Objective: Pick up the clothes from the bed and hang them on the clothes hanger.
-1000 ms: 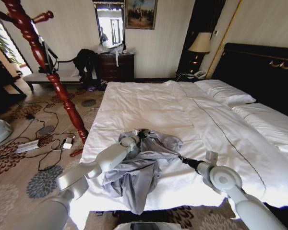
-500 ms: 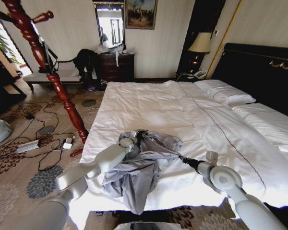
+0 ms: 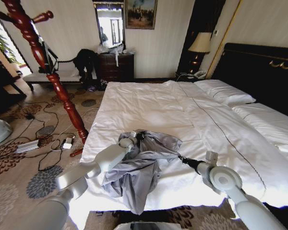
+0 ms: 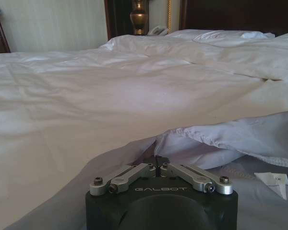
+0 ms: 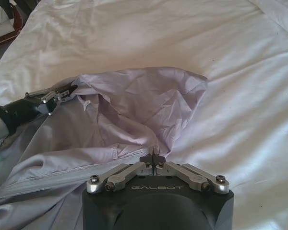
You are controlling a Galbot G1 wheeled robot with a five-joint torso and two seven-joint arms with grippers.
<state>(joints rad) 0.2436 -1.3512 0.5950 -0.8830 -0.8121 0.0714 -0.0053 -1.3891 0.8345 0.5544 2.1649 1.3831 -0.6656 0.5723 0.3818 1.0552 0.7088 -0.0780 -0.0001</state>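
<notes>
While both of your arms reach out over the near side of the bed [image 3: 149, 108], the light grey jacket [image 3: 144, 167] lies bunched on the white quilted sheet near the bed's front edge, with part of it drooping over that edge toward the carpet [image 3: 19, 182]. Your left gripper [image 3: 140, 136] sits at the far left side of the heap, and in the left wrist view its fingers [image 4: 156, 165] are drawn together on a fold of the grey cloth, which rises in a ridge just beyond them. Your right gripper [image 3: 181, 158] is at the jacket's right side; the right wrist view shows its fingertips [image 5: 153, 159] pinched narrow on the hem where the fabric meets the sheet. From that same view you can see the left gripper [image 5: 62, 93] across the garment, touching the collar area, with the crumpled body of the jacket [image 5: 139, 108] spread between the two. Off the bed's left side stands the red-brown wooden clothes hanger [image 3: 43, 62], well apart from the jacket. White pillows [image 3: 225, 91] rest against the dark headboard [image 3: 259, 67] along the right side.
</notes>
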